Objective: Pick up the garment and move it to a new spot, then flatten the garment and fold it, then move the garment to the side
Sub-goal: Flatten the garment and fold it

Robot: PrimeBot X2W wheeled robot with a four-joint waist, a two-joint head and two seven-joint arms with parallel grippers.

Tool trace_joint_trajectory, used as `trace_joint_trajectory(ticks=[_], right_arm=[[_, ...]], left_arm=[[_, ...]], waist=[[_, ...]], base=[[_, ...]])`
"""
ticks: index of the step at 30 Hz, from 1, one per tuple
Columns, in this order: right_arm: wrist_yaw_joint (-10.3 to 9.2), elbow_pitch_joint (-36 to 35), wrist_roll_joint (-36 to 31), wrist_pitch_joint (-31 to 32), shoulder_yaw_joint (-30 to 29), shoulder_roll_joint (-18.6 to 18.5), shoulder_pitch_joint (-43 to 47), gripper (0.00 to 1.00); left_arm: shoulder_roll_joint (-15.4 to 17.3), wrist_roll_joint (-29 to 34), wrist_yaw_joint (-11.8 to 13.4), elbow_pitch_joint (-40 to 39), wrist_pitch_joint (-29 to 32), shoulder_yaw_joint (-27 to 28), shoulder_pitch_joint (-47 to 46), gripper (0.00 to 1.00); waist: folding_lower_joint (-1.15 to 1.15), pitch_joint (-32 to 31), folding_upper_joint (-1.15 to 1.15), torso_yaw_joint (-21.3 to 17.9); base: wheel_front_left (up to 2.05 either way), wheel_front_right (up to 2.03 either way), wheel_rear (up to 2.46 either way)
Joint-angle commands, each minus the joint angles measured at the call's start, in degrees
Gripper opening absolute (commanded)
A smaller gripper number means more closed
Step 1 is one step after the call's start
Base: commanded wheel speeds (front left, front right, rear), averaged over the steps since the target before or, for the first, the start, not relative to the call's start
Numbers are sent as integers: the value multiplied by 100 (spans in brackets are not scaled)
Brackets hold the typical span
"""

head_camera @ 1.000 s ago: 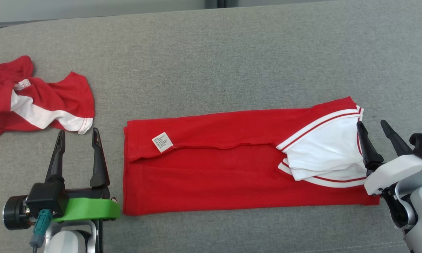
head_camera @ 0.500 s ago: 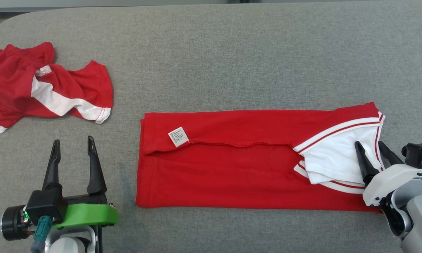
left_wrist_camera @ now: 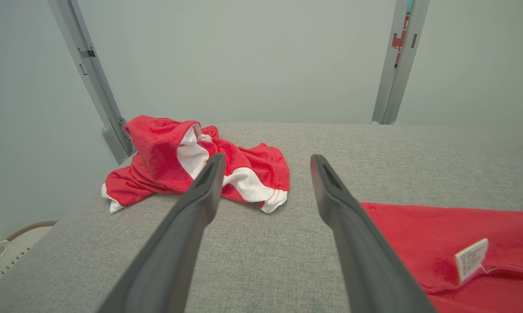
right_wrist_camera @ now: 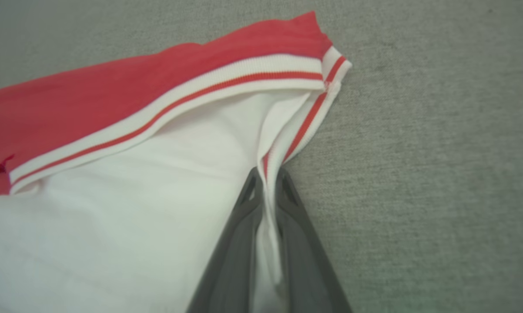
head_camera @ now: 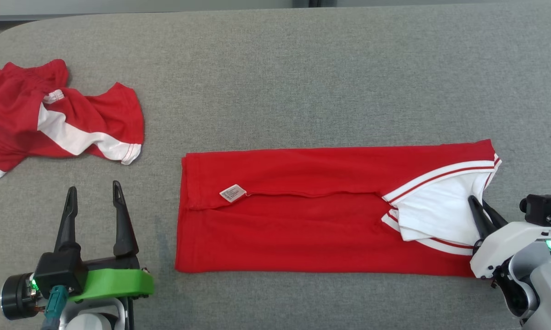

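The right claw (head_camera: 478,200) pinches the garment's (head_camera: 303,229) white striped edge, seemingly the collar; the left claw (head_camera: 93,186) gapes wide, empty.

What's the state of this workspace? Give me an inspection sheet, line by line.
Surface: grey fabric surface, flat.
Job's things: red garment folded into a long strip, white striped trim at its right end.
Clutter: crumpled red-and-white garment at far left.
Grippers: left gripper open, off the cloth; right gripper shut on the trim.
Cables: teal plug lead at the left wrist.
Surroundings: pale wall, grey metal posts.
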Motion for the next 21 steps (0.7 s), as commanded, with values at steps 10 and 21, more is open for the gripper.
trace_joint_trajectory(ticks=[10,21], right_arm=[[-13,455,-127,23,-731,-824,-146,0],[-11,-854,80,343,-417,-446,173,0]], left_arm=[[2,106,-89,10,-16,168,78,100],[3,60,-136,69,-16,210,250,100]], waist=[[0,-167,0,-179],[0,-381,0,-363]], base=[[0,0,0],[0,0,0]])
